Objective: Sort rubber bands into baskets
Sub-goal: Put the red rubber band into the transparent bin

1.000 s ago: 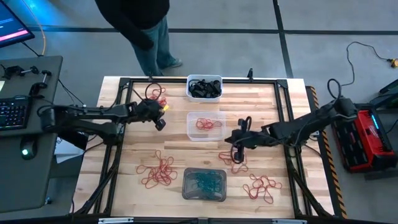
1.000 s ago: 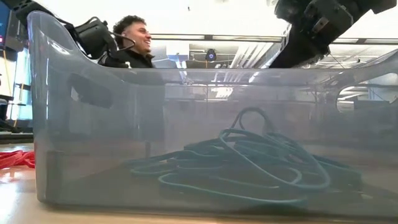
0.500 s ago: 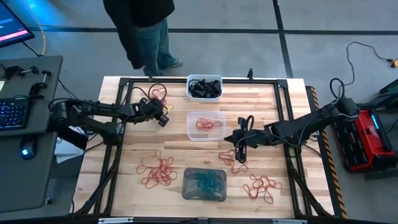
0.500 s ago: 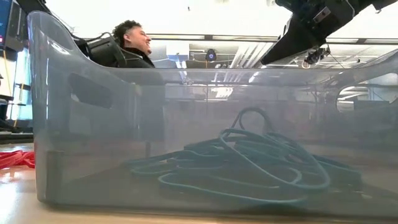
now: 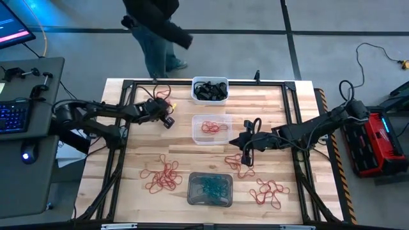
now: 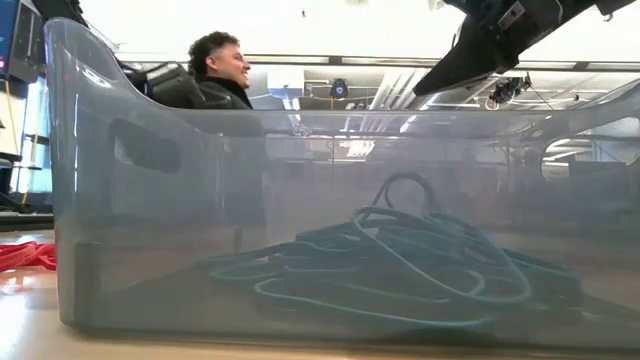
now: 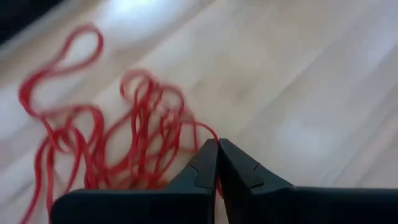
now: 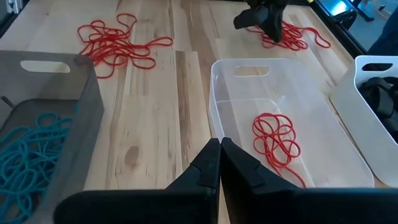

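Wooden table (image 5: 128, 160) holds my three baskets: white (image 5: 209, 90) with black bands, clear (image 5: 211, 129) with red, grey (image 5: 209, 189) with teal. My left claw (image 5: 167, 119) just snapped together at the far red bands (image 7: 134, 134), maybe pinching some for the clear one. My right claw (image 5: 246, 155) hangs closed beside the clear basket.

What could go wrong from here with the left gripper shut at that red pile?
1. The left gripper is shut at the edge of a tangled red rubber band pile; lifting may drag out several bands, or none.
2. The clear basket sits apart from that pile, so trailing loops might drop on the way.
3. The right gripper, shut, hovers beside that basket.
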Controlling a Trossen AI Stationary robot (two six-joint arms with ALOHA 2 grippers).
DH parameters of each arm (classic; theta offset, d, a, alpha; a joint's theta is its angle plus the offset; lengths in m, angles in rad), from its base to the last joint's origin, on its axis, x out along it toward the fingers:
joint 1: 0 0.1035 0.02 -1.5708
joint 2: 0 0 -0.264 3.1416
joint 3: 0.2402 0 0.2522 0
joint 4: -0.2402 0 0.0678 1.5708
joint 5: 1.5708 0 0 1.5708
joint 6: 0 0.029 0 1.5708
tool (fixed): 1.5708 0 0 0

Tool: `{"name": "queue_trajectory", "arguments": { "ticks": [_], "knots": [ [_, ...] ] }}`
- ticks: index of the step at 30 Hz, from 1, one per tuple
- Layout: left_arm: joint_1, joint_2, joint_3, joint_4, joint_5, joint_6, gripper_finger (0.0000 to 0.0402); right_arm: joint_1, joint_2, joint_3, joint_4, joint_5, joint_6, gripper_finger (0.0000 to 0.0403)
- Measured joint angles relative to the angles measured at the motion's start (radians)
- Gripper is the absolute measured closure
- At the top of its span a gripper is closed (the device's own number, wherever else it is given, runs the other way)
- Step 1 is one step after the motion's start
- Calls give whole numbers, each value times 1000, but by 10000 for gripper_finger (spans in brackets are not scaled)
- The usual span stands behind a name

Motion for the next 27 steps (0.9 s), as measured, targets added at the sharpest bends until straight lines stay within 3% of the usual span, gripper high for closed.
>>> {"name": "queue_trajectory", "arguments": {
  "ticks": [16, 22, 27],
  "knots": [
    [-124, -305, 40, -109, 13, -26, 401, 0, 0, 0, -9, 23, 8, 403],
    [-210, -320, 146, -172, -9, -18, 401, -1, 0, -1, -39, 40, 1, 403],
    [-274, -315, 239, -170, -3, 0, 401, -4, -3, -67, 39, 39, -5, 403]
  ]
}}
